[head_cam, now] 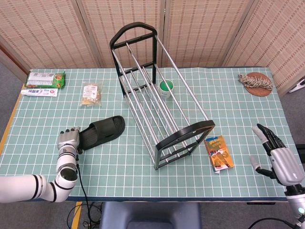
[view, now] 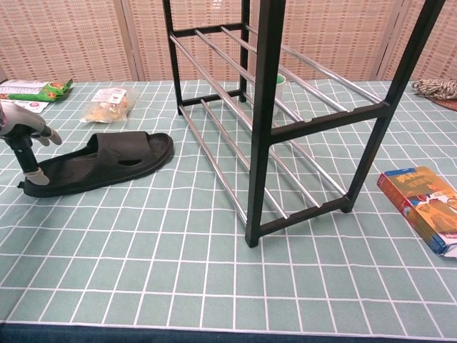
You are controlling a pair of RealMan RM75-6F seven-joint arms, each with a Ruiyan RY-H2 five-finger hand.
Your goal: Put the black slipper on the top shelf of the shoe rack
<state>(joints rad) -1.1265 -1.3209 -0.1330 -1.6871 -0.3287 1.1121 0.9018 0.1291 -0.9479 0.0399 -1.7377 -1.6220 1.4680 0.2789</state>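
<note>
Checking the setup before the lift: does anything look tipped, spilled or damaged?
Nothing stands out. The shoe rack stands upright, the black slipper lies flat, sole down, with the left hand at its heel.

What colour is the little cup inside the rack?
White with a green top; the cup shows best in the head view.

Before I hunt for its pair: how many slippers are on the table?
1. The black slipper lies left of the shoe rack, its heel end at the left hand. No other shows.
</note>
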